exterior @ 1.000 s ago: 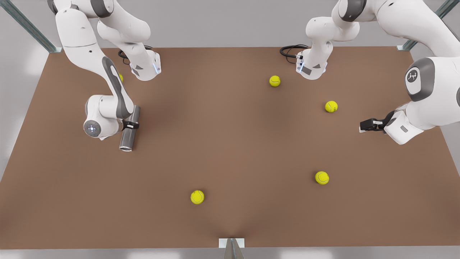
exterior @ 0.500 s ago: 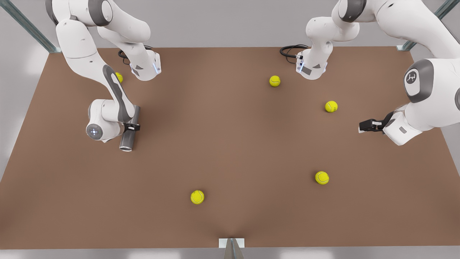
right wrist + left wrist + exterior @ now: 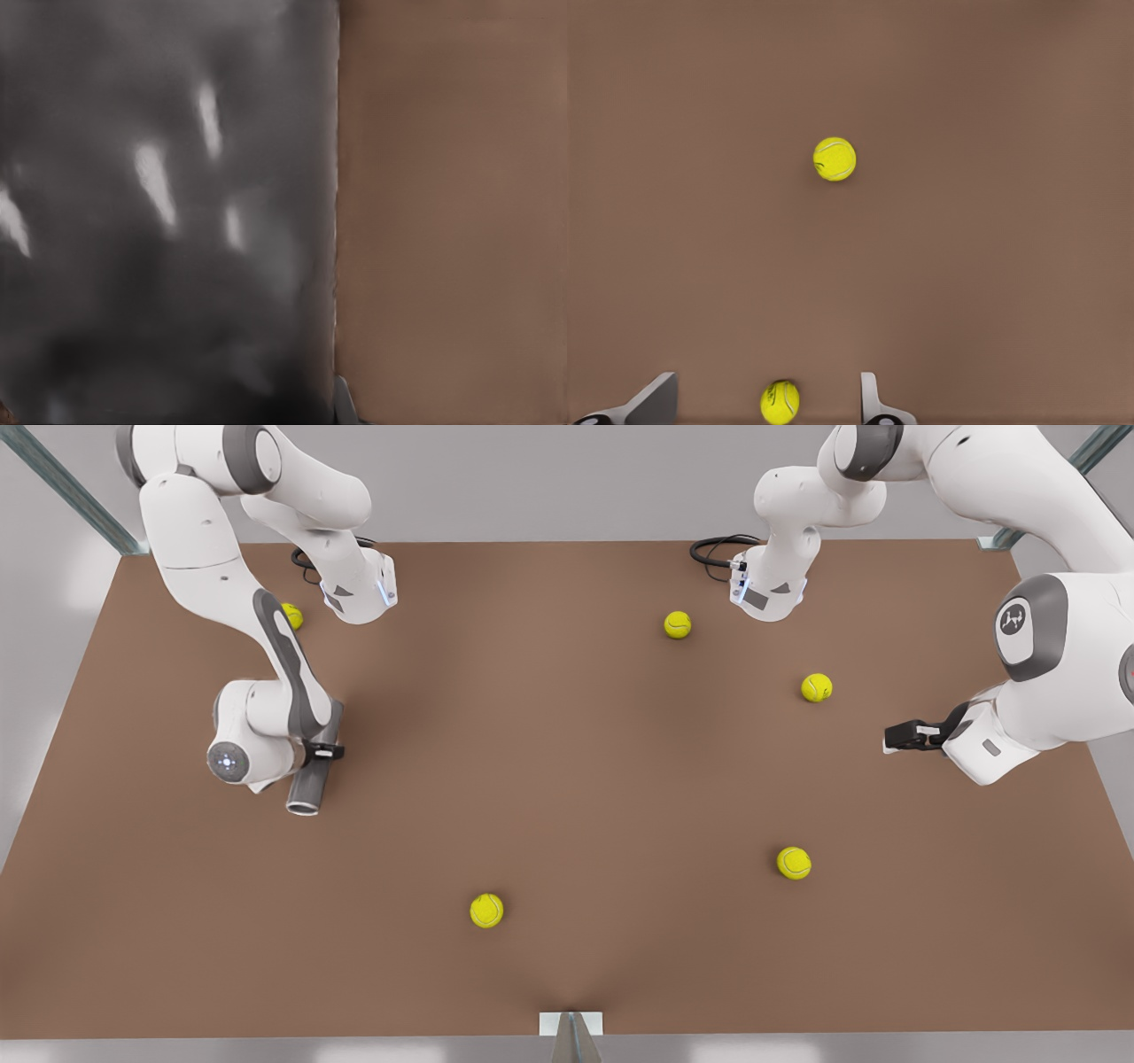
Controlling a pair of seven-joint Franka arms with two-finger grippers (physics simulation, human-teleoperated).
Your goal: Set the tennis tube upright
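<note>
The tennis tube [image 3: 306,784] is a dark-grey cylinder at the front view's left, tilted with its pale-rimmed open end [image 3: 302,808] towards the table's front. My right gripper [image 3: 324,751] is shut on its middle from the side. In the right wrist view the tube's grey wall [image 3: 168,212] sits very close against the brown table. My left gripper [image 3: 902,735] waits at the front view's right, above the table. Its fingers [image 3: 656,400] stand open and hold nothing, and a yellow ball [image 3: 780,401] on the table shows in the gap between them.
Yellow tennis balls lie scattered on the brown table [image 3: 567,797]: one [image 3: 678,624] and another [image 3: 816,687] at the back right, one [image 3: 794,863] at the front right, one [image 3: 486,911] near the front middle, one [image 3: 291,615] behind the right arm.
My right gripper has shifted slightly towards the table's front with the tube. The tube has tilted, and its open end now reaches farther forward. The left arm has barely moved.
</note>
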